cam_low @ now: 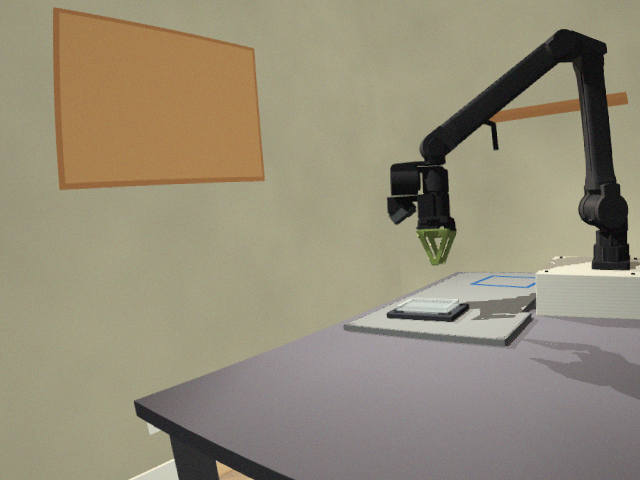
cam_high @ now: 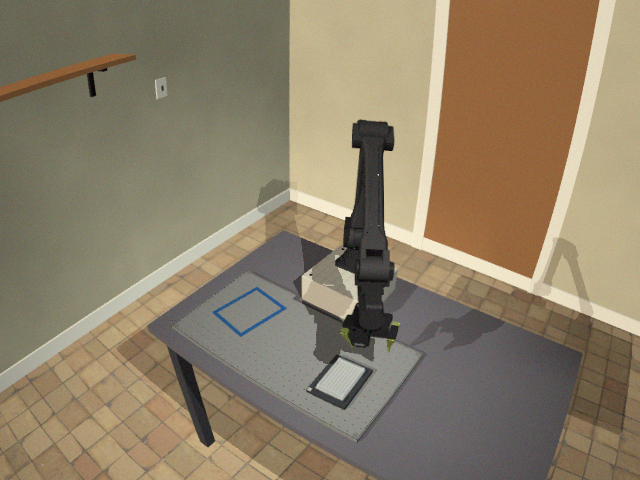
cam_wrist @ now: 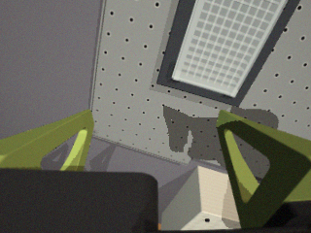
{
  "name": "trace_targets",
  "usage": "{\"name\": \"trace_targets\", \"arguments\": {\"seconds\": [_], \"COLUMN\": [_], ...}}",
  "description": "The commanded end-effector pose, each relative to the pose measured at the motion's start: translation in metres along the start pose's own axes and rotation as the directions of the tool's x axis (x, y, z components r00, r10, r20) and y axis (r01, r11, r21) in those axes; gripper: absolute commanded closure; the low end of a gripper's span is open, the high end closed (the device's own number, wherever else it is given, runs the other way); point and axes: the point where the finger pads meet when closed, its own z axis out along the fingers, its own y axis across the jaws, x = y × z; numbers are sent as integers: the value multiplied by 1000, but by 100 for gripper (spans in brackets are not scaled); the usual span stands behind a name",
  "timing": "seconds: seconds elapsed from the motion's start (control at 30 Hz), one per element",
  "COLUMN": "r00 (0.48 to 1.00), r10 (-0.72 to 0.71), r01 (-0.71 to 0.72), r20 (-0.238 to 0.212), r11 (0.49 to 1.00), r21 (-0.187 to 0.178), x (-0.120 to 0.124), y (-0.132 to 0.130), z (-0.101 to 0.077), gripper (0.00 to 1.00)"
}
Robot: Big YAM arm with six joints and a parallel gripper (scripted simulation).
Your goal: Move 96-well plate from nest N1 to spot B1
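The white 96-well plate [cam_high: 341,380] sits flat in the black plate nest [cam_high: 339,382] near the front right of the perforated deck [cam_high: 297,343]. It also shows in the exterior view [cam_low: 430,305] and at the top of the wrist view [cam_wrist: 228,41]. The blue taped outline [cam_high: 249,311] is at the far left end of the deck, empty. My gripper [cam_high: 369,336] [cam_low: 437,258], with green fingers, is open and empty. It hangs well above the deck, pointing down, a little behind the plate.
The arm stands on a white base block [cam_high: 330,291] at the back edge of the deck, between nest and outline. The deck lies on a dark table [cam_high: 465,382]. A wall shelf [cam_high: 62,74] is far off to the left.
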Motion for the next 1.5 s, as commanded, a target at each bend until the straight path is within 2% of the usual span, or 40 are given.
{"name": "trace_targets", "arguments": {"seconds": [0.0,0.07,0.1,0.2,0.23,0.27,0.37,0.4,0.47,0.53,0.57,0.6,0.63,0.67,0.7,0.97,1.0,1.03,1.2,1.27,1.4,1.47], "r00": [999,994,994,995,990,987,969,967,966,966,969,972,972,971,972,972,977,977,973,973,973,973], "r10": [39,100,97,75,126,158,244,251,248,248,246,229,228,225,228,228,206,210,230,228,230,227], "r01": [-39,-101,-99,-76,-128,-160,-248,-255,-254,-254,-248,-233,-233,-232,-233,-233,-210,-211,-231,-230,-231,-230], "r20": [36,40,58,63,63,44,49,50,72,72,24,51,55,77,51,51,53,27,21,36,21,38], "r11": [999,995,995,997,991,985,963,961,962,962,962,967,967,968,967,967,972,970,966,967,966,967], "r21": [7,27,21,22,35,58,104,108,98,98,118,107,105,96,105,105,105,116,119,113,119,112], "x": [-21,-30,-38,-47,-49,-46,-52,-55,-65,-65,-44,-60,-62,-65,-56,-56,-56,-48,-44,-52,-44,-53], "y": [12,-6,-8,-21,-25,-31,-44,-49,-57,-57,-67,-68,-68,-66,-62,-62,-58,-61,-68,-66,-68,-66], "z": [-13,-11,-10,-6,-4,-2,2,4,7,7,23,16,14,4,10,10,15,27,34,33,44,42], "gripper": [0,0,0,0,0,0,0,0,0,0,0,0,0,0,0,0,0,0,0,0,0,0]}}
